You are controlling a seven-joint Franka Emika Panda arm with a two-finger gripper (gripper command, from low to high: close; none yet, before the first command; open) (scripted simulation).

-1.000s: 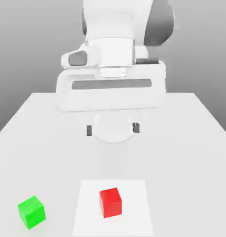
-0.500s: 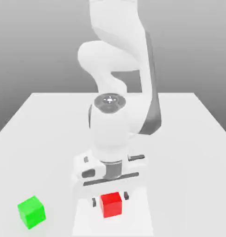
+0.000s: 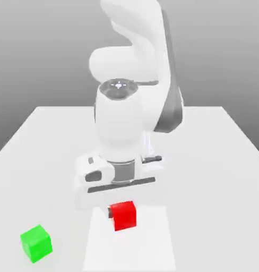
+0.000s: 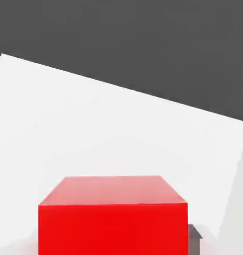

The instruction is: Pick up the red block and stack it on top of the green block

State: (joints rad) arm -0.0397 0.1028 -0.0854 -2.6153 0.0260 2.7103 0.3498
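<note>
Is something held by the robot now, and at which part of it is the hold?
Yes, the red block: the pincer is shut on it, gripping two opposite side faces.

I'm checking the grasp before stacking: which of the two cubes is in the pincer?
The red cube, held in the pincer; the green cube sits apart, toward the exterior view's left.

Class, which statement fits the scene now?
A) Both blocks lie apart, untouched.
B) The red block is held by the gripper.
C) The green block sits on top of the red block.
B: the gripper is closed on the red block, with a dark fingertip against its side.
</note>
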